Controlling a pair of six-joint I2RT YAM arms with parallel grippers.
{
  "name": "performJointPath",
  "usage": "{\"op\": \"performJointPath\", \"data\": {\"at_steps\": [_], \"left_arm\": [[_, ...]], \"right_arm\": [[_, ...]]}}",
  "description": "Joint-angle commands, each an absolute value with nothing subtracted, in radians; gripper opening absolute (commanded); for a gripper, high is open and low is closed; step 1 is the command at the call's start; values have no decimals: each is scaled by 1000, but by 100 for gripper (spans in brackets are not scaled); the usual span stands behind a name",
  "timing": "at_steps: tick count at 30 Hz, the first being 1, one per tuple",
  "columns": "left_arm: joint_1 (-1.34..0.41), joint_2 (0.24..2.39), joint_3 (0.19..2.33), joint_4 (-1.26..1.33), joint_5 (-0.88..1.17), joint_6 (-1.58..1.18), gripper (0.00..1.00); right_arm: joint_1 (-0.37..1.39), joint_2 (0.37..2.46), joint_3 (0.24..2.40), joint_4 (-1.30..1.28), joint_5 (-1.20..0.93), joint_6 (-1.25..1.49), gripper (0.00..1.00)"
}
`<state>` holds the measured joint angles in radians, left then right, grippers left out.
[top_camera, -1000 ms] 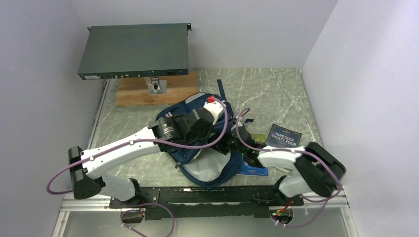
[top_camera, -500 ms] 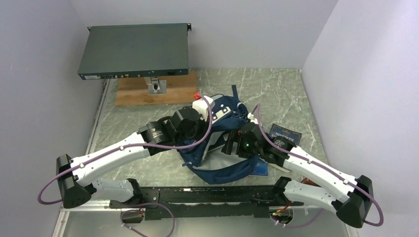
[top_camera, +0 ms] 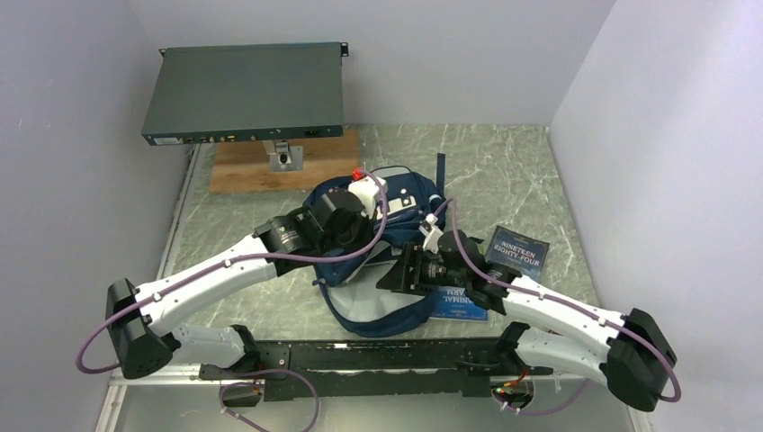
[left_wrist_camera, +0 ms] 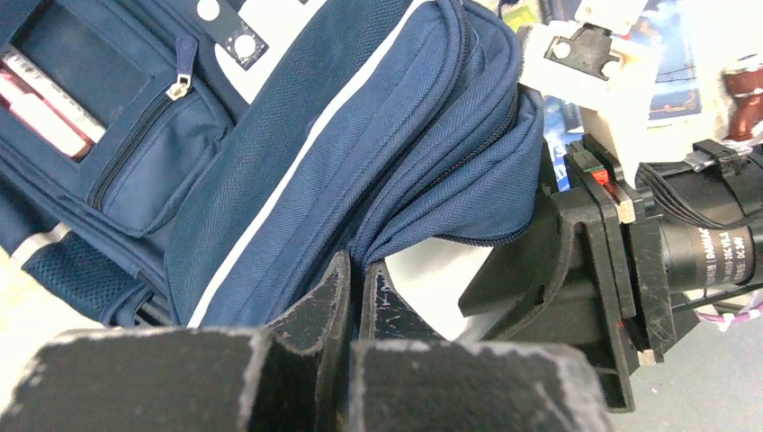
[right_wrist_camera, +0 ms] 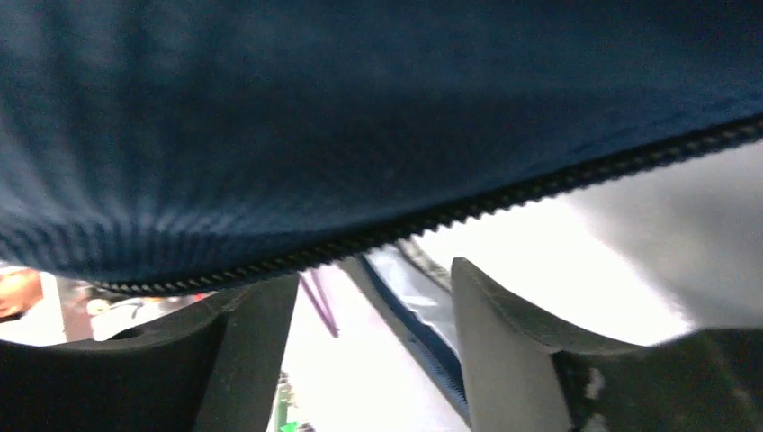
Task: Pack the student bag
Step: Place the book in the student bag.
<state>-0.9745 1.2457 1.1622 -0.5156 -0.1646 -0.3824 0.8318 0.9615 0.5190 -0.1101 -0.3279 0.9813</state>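
L gripper (left_wrist_camera: pixel 354 274) extended over student bag (top_camera: pixel 378 310), clamped on its fabric, R gripper (right_wrist_camera: pixel 373 288) low, open under zip (right_wrist_camera: pixel 504 202)

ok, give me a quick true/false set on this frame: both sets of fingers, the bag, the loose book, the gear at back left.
1. The left fingers are shut on the fabric edge of the student bag. True.
2. The right fingers are clamped shut. False: they stand apart, with the bag's zipper edge just above them.
3. The Nineteen Eighty-Four book is already inside the bag. False: it lies on the table, to the right of the bag.
4. A flat grey box sits raised above the wooden board at back left. True.
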Motion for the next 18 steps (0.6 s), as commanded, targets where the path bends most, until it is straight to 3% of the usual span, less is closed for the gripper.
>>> {"op": "performJointPath", "data": {"at_steps": [1, 4, 6, 8, 10, 12, 15, 18], "left_arm": [[-958, 1265, 1248, -525, -247, -389, 0], [-938, 1287, 1257, -607, -406, -417, 0], [-901, 1303, 1237, -611, -416, -411, 0], [-868, 1317, 1219, -612, -405, -398, 0], [-856, 1318, 1190, -589, -398, -372, 0], [-855, 1301, 1168, -570, -393, -348, 0], [-855, 1255, 1125, -538, -364, -313, 0], [-855, 1215, 1083, -533, -333, -299, 0]], "right_arm": [[843, 1009, 542, 270, -452, 1142, 61], [862, 985, 571, 150, -450, 1121, 55], [863, 954, 587, 59, -485, 1074, 42], [862, 916, 593, -22, -538, 1023, 39], [862, 877, 607, -97, -591, 966, 55], [862, 831, 656, -256, -553, 899, 63], [838, 775, 802, -577, -240, 846, 67], [750, 770, 940, -829, 171, 870, 87]]}}
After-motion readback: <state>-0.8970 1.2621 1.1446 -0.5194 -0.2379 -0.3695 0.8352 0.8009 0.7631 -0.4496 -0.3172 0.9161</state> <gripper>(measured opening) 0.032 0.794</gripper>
